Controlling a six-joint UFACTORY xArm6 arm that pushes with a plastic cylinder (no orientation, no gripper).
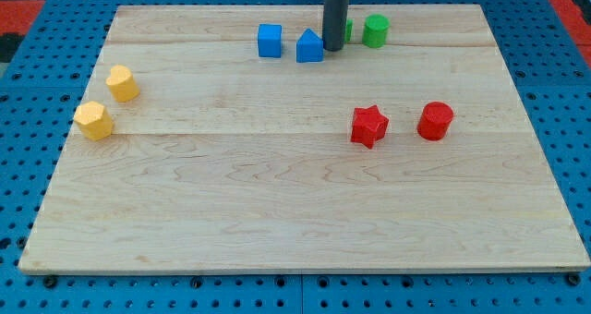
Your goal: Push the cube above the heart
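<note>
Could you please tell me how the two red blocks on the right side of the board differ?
The red star block has a pointed outline, while the red cylinder is round. The red star block lies nearer the board's middle; the red cylinder lies farther toward the view's right. Both are red, apart, and far from my tip.

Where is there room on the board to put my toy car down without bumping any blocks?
The whole bottom of the board, below the red star and red cylinder, is bare. So is the middle, between the yellow blocks and the red ones. The top is crowded: blue cube, blue block, my tip, green cylinder.
</note>
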